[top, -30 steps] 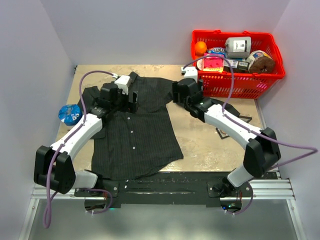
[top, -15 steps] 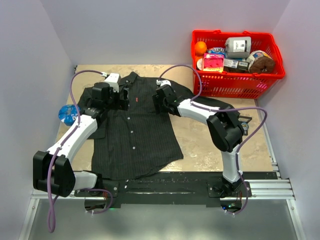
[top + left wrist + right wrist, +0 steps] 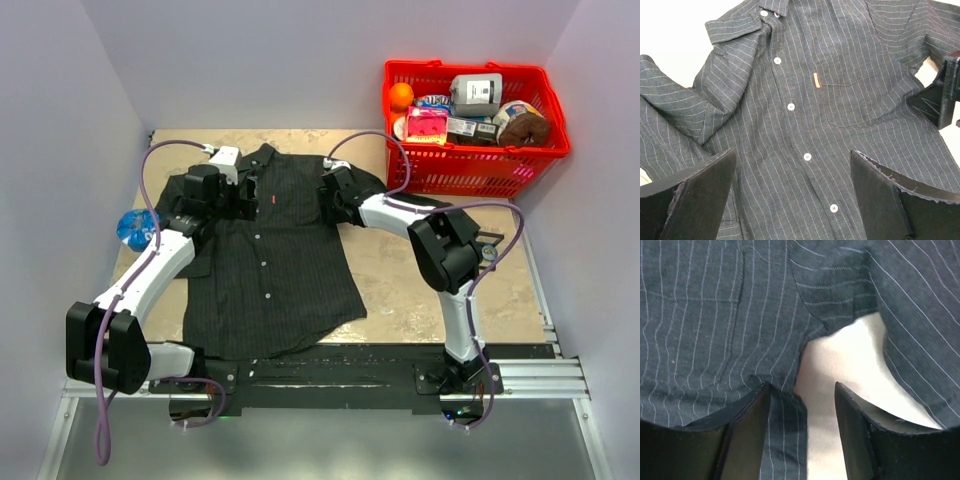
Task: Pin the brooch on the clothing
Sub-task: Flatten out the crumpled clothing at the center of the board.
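The clothing [image 3: 270,260] is a dark pinstriped shirt spread flat on the table, collar at the far side, with a small red tag [image 3: 271,198] on the chest. My left gripper [image 3: 247,203] hovers wide open over the button placket [image 3: 792,152], left of the tag [image 3: 815,80]. My right gripper [image 3: 330,195] is down at the shirt's right side, by the underarm. Its jaws [image 3: 802,385] stand apart, and the shirt's side edge [image 3: 790,430] lies between them against the left finger. The brooch is out of view.
A red basket [image 3: 480,165] full of groceries stands at the far right. A blue round object [image 3: 138,228] lies by the shirt's left sleeve. Bare tan table [image 3: 420,290] shows right of the shirt. Pale walls close in on three sides.
My right arm swung left from beside the basket to the shirt's right side, and its jaws narrowed. The left gripper shifted slightly to the left, then held still.
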Controlling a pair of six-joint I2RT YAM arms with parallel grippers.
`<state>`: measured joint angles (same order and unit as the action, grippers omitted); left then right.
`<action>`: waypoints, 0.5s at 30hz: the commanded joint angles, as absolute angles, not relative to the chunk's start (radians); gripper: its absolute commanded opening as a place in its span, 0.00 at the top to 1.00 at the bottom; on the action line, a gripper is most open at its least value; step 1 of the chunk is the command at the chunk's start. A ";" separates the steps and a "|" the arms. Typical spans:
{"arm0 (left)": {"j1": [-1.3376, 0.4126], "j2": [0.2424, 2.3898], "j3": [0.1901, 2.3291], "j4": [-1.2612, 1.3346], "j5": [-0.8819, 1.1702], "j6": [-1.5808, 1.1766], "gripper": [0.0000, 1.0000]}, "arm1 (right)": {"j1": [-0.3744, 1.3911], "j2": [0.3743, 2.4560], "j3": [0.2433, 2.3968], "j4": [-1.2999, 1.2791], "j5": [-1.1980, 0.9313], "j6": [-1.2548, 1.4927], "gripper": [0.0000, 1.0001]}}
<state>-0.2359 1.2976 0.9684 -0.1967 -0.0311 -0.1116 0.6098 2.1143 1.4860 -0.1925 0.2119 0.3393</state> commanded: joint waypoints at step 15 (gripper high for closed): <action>-0.235 1.279 0.974 -0.170 -0.046 -0.091 0.01 | 0.586 2.180 1.595 -0.176 0.235 0.337 1.00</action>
<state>-0.2359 1.2976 0.9684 -0.1982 -0.0326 -0.1112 0.6094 2.1876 1.5673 -0.1604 0.1772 0.3313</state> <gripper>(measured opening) 0.992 0.032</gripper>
